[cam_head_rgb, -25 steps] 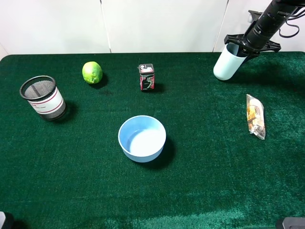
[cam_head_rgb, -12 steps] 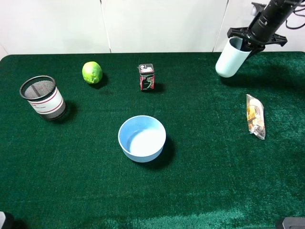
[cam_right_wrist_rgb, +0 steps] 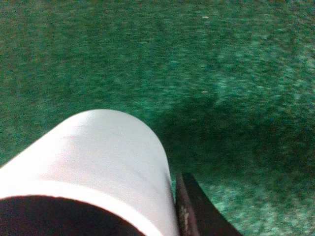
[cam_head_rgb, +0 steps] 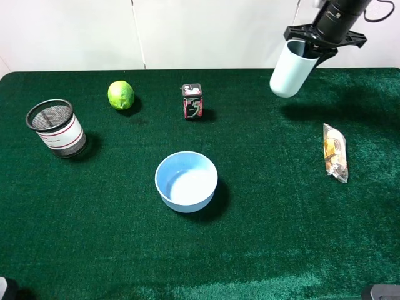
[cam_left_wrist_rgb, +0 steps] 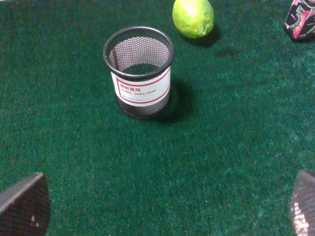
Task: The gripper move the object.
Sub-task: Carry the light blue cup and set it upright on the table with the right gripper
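Left tool (cam_left_wrist_rgb: 162,216) hangs over the near left part of the green table (cam_head_rgb: 94,237), its fingertips (cam_left_wrist_rgb: 24,206) wide apart with nothing between them. Beyond it a black mesh pencil holder (cam_left_wrist_rgb: 139,73) stands upright, and farther on lies a lime (cam_left_wrist_rgb: 193,17). A light blue bowl (cam_head_rgb: 186,181) sits near the middle of the table, a packet (cam_head_rgb: 334,152) lies toward the right side, and a small dark box (cam_head_rgb: 192,100) stands behind the bowl. At the far right, the right tool (cam_head_rgb: 320,45) is clamped on the rim of the pale cup (cam_head_rgb: 289,72). In the right wrist view one dark finger lies against the cup's outer wall. The cup hangs below the tool, tilted, its base swung toward the middle. It is clear of the table, with its shadow on the cloth below.
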### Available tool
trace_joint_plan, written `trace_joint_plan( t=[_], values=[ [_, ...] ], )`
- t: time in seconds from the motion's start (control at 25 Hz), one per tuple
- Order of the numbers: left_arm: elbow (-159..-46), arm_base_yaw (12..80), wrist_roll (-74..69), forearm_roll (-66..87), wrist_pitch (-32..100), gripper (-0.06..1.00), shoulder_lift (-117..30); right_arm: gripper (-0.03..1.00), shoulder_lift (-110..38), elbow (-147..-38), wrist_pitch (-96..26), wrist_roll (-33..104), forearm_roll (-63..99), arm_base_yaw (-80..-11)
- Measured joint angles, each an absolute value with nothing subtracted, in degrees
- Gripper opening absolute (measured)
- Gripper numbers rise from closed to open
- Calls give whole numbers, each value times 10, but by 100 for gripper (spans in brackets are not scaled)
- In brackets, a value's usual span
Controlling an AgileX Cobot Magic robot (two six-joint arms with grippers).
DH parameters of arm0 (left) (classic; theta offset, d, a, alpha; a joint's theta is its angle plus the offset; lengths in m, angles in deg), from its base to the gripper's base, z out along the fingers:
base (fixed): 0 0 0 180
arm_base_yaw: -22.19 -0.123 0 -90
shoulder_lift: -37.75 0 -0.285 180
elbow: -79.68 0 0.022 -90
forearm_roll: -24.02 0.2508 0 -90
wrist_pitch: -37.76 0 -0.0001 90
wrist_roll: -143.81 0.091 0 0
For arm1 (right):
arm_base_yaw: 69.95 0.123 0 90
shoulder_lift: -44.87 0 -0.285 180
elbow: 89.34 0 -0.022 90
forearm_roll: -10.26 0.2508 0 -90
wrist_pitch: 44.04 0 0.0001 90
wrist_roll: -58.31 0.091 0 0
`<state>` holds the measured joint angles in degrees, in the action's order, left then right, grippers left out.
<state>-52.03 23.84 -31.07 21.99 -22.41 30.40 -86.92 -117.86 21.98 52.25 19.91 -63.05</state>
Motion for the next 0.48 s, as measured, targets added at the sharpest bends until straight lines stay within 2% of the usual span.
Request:
trace_joint_plan(
  t=[0.48],
  values=[
    [-520, 238, -311, 220, -224, 99, 304, 2, -829, -1179, 254, 559, 151, -528]
  ],
)
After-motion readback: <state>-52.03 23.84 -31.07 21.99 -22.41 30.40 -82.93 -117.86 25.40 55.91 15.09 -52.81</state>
